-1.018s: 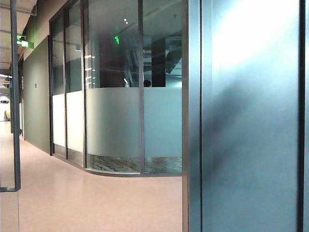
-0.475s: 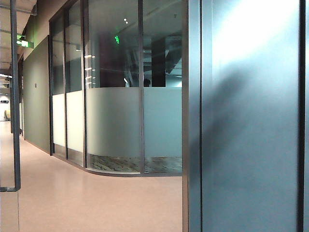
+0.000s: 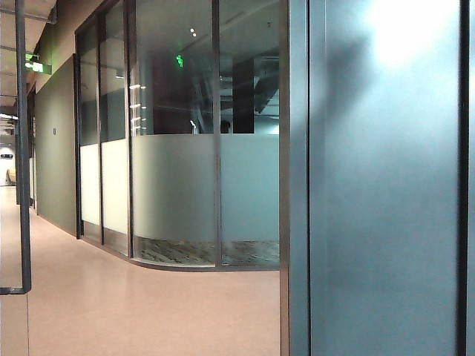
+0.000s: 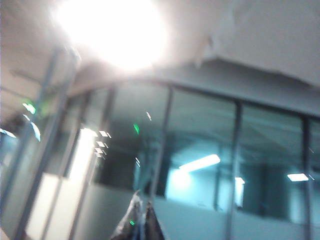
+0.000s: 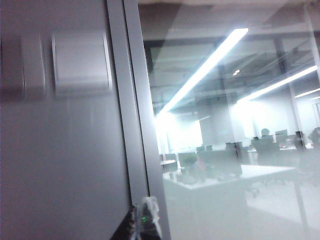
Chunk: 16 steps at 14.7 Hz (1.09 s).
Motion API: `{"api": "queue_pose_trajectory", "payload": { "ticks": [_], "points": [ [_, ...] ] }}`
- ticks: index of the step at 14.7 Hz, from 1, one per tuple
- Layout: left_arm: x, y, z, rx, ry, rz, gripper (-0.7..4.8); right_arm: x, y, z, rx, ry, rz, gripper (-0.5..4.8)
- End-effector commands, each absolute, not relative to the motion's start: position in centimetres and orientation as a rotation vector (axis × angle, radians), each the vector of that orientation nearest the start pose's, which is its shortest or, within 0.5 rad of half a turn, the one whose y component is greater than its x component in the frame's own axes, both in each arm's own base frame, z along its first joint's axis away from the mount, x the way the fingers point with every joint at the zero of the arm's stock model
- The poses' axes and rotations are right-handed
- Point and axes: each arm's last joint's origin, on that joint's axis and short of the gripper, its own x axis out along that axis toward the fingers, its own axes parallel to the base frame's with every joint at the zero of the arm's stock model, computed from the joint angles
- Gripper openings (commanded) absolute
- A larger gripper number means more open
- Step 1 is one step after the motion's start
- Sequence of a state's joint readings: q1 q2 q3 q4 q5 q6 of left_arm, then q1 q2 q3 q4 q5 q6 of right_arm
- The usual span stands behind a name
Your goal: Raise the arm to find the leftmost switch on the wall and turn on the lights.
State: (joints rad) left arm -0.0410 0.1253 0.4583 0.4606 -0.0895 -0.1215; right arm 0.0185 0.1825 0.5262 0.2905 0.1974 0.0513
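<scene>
The switches sit high on the grey wall [image 5: 60, 165], just beside a metal door frame [image 5: 132, 100]. I see a big switch plate [image 5: 81, 62] and a thin one next to it, the narrow plate [image 5: 32, 65], which lies farther from the frame. I think the narrow one may be the leftmost switch, but more of the wall is cut off, so I cannot be sure. The right tool [image 5: 144, 222] is low down by the frame, well apart from the plates, with its tips close together and nothing in them. The left tool [image 4: 141, 222] points up at the glass wall [image 4: 200, 150] and a bright ceiling lamp [image 4: 112, 30]; its tips look pressed together and hold nothing. What could go wrong? The right tool could push the big plate by mistake, or bump the frame as it goes up, because the picture is blurry and the plates are close. In the side view no arm shows, only a pink floor [image 3: 148, 304], frosted glass panels [image 3: 178, 193] and a green exit sign [image 3: 33, 65].
</scene>
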Motion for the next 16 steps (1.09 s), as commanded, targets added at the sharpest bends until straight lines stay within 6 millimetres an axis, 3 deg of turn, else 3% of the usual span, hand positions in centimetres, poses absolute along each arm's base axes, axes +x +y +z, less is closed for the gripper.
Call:
{"api": "queue_pose_trajectory", "payload": {
  "ticks": [1, 4, 8, 12, 16],
  "points": [
    [4.1, 0.1, 39.9, -0.150, -0.832, 0.001, -0.05, 6.1, -0.3, 41.3, 0.104, -0.667, -0.114, 0.00],
    [6.7, 0.0, 46.0, -0.147, -0.839, -0.005, -0.06, 9.0, -0.1, 47.5, 0.087, -0.681, -0.060, -0.01],
    [11.8, -0.5, 51.0, -0.053, -0.818, -0.045, -0.05, 13.2, 0.1, 52.9, 0.068, -0.704, -0.005, -0.01],
    [17.1, -0.7, 53.7, -0.020, -0.792, -0.050, -0.05, 17.5, -0.4, 55.8, 0.025, -0.702, 0.018, -0.01],
    [20.1, -0.9, 53.8, -0.019, -0.754, -0.050, -0.05, 19.6, -0.5, 56.6, 0.023, -0.667, 0.032, -0.01]
  ]
}}
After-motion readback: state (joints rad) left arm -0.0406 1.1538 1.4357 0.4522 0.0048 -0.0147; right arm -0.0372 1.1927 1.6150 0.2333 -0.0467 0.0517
